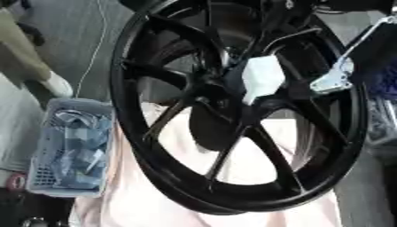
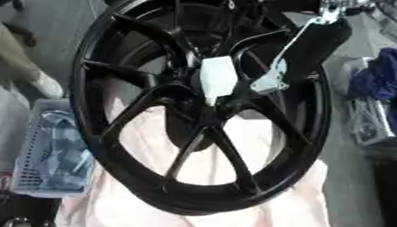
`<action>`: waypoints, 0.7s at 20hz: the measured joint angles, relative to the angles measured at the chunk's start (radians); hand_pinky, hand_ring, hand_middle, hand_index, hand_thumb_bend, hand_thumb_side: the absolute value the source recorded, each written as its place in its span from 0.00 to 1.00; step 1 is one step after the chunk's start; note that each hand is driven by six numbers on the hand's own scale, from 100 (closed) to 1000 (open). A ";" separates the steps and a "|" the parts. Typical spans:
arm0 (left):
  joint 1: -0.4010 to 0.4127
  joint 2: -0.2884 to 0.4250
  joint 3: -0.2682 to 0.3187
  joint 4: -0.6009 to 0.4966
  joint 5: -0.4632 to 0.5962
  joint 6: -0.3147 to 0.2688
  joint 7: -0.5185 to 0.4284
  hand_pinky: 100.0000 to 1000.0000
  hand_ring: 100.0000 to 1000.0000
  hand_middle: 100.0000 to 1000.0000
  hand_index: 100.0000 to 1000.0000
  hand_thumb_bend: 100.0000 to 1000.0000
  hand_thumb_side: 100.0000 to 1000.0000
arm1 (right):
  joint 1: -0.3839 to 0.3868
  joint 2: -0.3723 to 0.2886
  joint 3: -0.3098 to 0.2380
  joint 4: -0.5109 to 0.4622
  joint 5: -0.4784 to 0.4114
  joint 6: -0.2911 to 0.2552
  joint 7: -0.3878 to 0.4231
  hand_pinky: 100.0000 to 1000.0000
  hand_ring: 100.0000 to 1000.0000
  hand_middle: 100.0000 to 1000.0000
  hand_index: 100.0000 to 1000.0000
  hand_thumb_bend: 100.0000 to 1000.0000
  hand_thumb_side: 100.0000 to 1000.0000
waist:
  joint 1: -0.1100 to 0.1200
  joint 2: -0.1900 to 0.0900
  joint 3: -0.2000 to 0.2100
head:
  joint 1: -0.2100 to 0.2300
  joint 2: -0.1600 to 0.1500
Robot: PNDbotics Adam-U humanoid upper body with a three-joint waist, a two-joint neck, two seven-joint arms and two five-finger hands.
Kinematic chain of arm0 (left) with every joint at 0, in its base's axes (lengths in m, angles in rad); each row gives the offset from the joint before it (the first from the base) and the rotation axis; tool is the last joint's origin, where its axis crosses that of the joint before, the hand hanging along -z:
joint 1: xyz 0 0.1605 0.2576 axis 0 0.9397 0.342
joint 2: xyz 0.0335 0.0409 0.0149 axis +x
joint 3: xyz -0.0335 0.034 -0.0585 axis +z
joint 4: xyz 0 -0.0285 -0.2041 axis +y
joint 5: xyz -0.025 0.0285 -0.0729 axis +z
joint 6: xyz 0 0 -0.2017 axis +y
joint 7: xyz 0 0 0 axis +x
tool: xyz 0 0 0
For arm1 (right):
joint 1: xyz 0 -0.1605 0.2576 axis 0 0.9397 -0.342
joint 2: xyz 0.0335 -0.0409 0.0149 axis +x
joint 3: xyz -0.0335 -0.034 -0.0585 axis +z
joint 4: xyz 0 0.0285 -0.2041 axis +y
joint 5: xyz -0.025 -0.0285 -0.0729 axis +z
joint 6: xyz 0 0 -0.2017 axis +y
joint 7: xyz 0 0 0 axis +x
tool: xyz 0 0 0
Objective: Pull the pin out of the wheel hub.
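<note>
A large black spoked wheel (image 1: 155,173) lies tilted on a pale pink cloth (image 1: 124,204) and fills most of both views. A white blocky piece (image 1: 262,79) sits at the hub (image 1: 232,99), narrowing to a point towards the hub's centre; I cannot tell whether it is the pin. My right arm comes in from the upper right, with a silver rod and wrist bracket (image 1: 333,80) just right of the white piece. My right hand (image 1: 296,88) is dark against the dark spokes beside that piece, so its shape is lost. My left hand does not show.
A grey mesh basket (image 1: 46,177) of bluish packets stands left of the wheel. A person's shoe (image 1: 58,84) and trouser leg are at the far left. Blue cloth (image 2: 378,75) and a tray (image 2: 368,122) lie to the right.
</note>
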 measured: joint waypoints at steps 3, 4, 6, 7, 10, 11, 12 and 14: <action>-0.001 0.000 0.000 0.000 0.000 0.000 0.000 0.81 0.62 0.54 0.69 0.00 0.65 | -0.010 0.013 0.001 0.000 -0.001 0.012 0.000 0.72 0.83 0.77 0.84 0.51 0.27 | -0.002 0.001 0.002 | -0.003 0.000; -0.002 0.000 0.000 0.000 0.000 0.000 0.000 0.81 0.62 0.54 0.69 0.00 0.65 | -0.010 0.016 0.003 0.000 -0.001 0.017 0.000 0.72 0.83 0.77 0.84 0.51 0.27 | -0.002 0.001 0.003 | -0.003 0.000; -0.002 0.000 0.000 0.000 0.000 0.000 0.000 0.81 0.62 0.54 0.69 0.00 0.65 | -0.010 0.022 0.008 0.000 -0.001 0.028 -0.001 0.72 0.82 0.77 0.84 0.52 0.27 | -0.003 0.001 0.004 | -0.004 0.000; -0.002 0.000 0.000 0.000 0.000 0.000 0.000 0.81 0.62 0.54 0.69 0.00 0.65 | -0.011 0.025 0.010 0.000 -0.001 0.034 -0.001 0.72 0.82 0.76 0.84 0.52 0.27 | -0.004 0.001 0.005 | -0.004 0.000; -0.002 0.000 0.000 0.000 0.001 0.000 0.000 0.81 0.62 0.53 0.69 0.00 0.65 | -0.017 0.032 0.017 0.000 -0.001 0.046 0.001 0.71 0.81 0.73 0.81 0.51 0.27 | -0.004 0.001 0.005 | -0.004 0.000; -0.002 0.000 0.000 0.000 0.001 0.000 0.000 0.81 0.62 0.53 0.69 0.00 0.65 | -0.018 0.033 0.019 0.000 -0.001 0.050 0.002 0.71 0.81 0.72 0.80 0.51 0.27 | -0.005 0.001 0.005 | -0.004 0.000; -0.002 0.000 0.000 0.000 0.001 0.000 0.000 0.81 0.62 0.53 0.69 0.00 0.65 | -0.018 0.035 0.021 0.000 -0.001 0.055 0.002 0.71 0.81 0.71 0.79 0.51 0.27 | -0.005 0.002 0.005 | -0.004 0.000; -0.002 0.000 0.000 0.000 0.001 0.001 0.000 0.81 0.62 0.53 0.69 0.00 0.65 | -0.018 0.041 0.026 0.000 -0.001 0.065 0.002 0.70 0.80 0.67 0.76 0.51 0.27 | -0.005 0.003 0.006 | -0.004 0.000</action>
